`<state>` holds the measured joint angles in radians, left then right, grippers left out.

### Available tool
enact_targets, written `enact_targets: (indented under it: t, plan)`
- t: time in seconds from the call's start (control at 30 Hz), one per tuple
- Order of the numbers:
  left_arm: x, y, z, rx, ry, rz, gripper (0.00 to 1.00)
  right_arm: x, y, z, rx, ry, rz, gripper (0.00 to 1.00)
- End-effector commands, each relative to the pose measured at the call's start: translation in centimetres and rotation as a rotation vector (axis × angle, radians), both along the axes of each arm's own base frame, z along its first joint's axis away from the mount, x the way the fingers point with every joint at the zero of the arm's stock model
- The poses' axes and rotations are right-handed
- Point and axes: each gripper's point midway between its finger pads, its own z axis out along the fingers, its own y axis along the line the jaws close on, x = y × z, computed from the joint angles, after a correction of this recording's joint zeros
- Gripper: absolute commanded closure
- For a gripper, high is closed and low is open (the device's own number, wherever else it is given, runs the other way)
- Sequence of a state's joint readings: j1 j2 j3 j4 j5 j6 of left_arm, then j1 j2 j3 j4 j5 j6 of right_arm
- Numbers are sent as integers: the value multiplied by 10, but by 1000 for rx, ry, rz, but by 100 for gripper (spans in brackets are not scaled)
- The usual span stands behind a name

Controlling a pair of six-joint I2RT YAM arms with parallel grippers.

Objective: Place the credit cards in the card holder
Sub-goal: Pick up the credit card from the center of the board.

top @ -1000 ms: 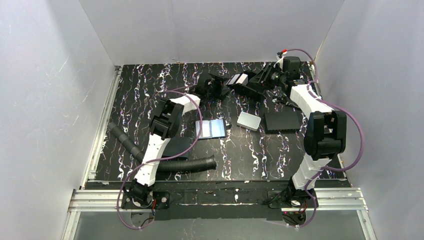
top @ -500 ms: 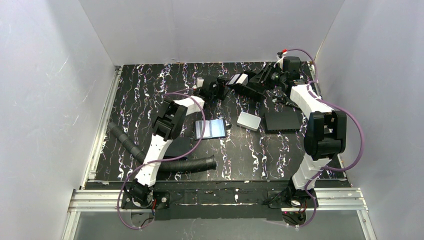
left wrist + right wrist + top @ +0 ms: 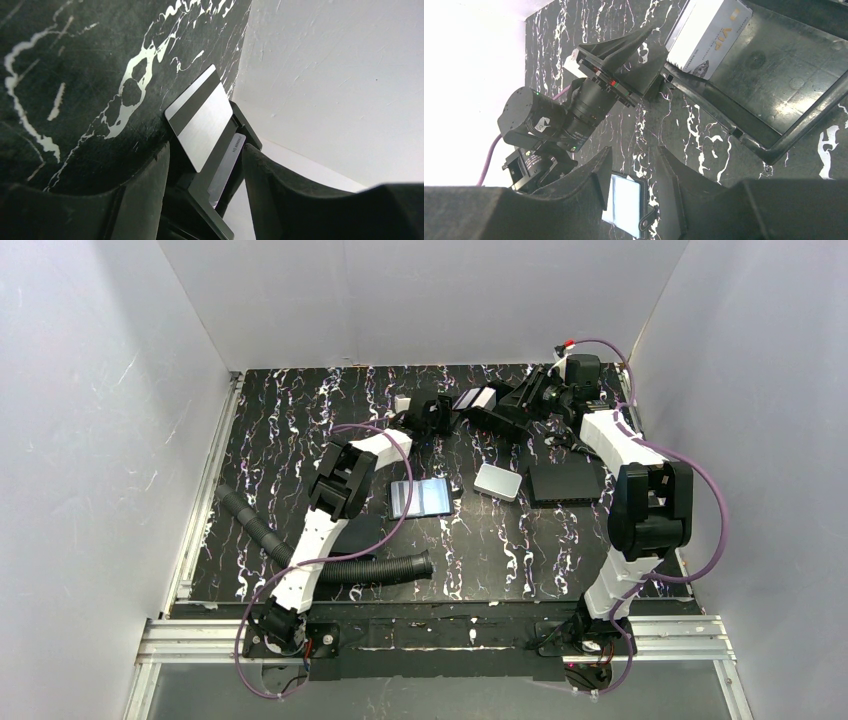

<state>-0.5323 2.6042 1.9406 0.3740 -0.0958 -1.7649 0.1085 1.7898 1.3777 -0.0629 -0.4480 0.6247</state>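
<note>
One card seems to be at its place already: a whitish card (image 3: pixel 710 36) lies at the far end of the open card holder (image 3: pixel 774 75), though I cannot tell whether it sits fully in a slot or only rests on the flap. A second one, the grey card (image 3: pixel 197 120) with a dark stripe, rests on the black holder beyond the open fingers of the left gripper (image 3: pixel 206 155) and sticks out forward. In the left wrist view part of it lies on a black edge with a pale printed card, which I take for the holder, so I judge that it is already at the holder's end but still sticks out of it. The right gripper (image 3: pixel 634 155) is beside the holder at the far side of the table (image 3: pixel 280 440). Its fingers stand a little apart with nothing between them, and the table and part of a blue card show through the gap. I cannot tell if it steadies the holder with its outer side. The blue cards (image 3: pixel 420 498) lie untouched near the middle of the table, beside the silver case (image 3: pixel 497 481), so in my judgement most of the work is left: finish this insertion, then fetch the blue ones. Compared with a second ago, the left gripper has only shifted and turned a little. The right arm, the holder, the blue cards and the silver case are where they were.
</note>
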Motion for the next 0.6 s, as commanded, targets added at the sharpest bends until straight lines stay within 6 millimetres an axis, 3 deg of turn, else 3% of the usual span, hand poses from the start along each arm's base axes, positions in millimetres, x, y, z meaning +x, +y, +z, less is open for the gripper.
enact_targets:
  t: [0.0,0.57]
  plan:
    - [-14,6,-51,64,145,30,46,1,-3,30,7,-90,-6,54]
    - [-24,2,-79,112,227,45,51,2,-10,39,6,-111,-27,55]
